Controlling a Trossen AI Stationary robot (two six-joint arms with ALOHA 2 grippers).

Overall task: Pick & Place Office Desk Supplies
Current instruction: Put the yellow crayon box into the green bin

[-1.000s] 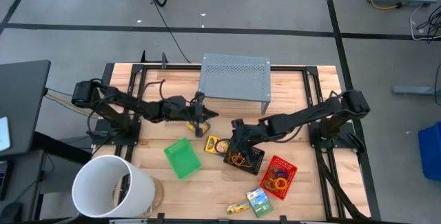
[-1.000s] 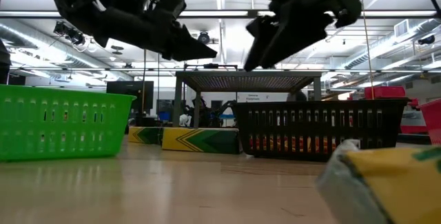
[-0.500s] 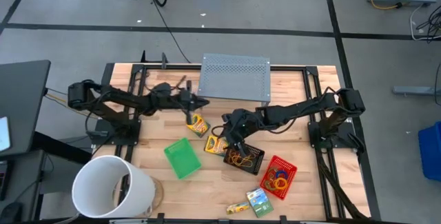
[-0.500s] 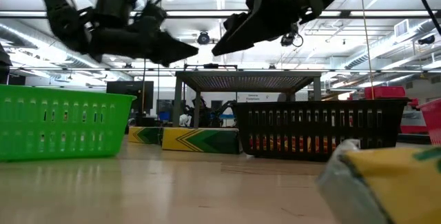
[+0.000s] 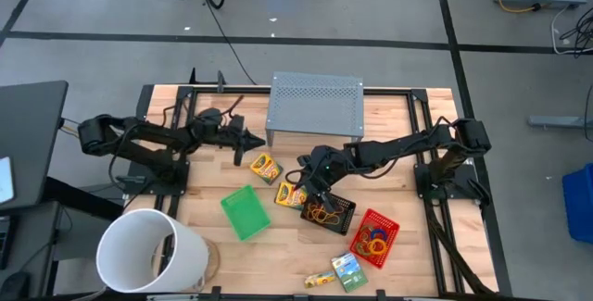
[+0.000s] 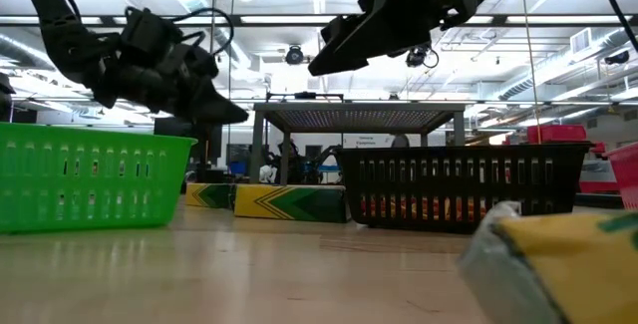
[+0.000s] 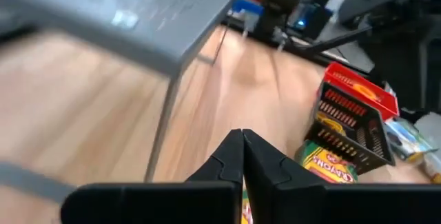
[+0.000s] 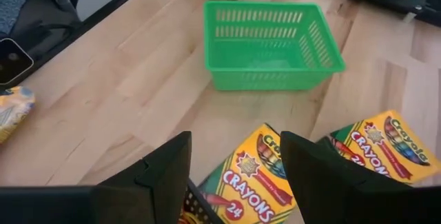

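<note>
Right claw spread wide above a crayon box (left claw pinched closed, empty)

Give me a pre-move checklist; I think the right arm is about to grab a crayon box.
1. Right gripper open: ok.
2. Right gripper above a crayon box: ok.
3. Second crayon box lies apart from the first: ok.
4. Left gripper shut, empty and off to the side near the grey stand: ok.
5. Green tray empty: ok.
6. Black tray touches the target box: cannot tell.
</note>
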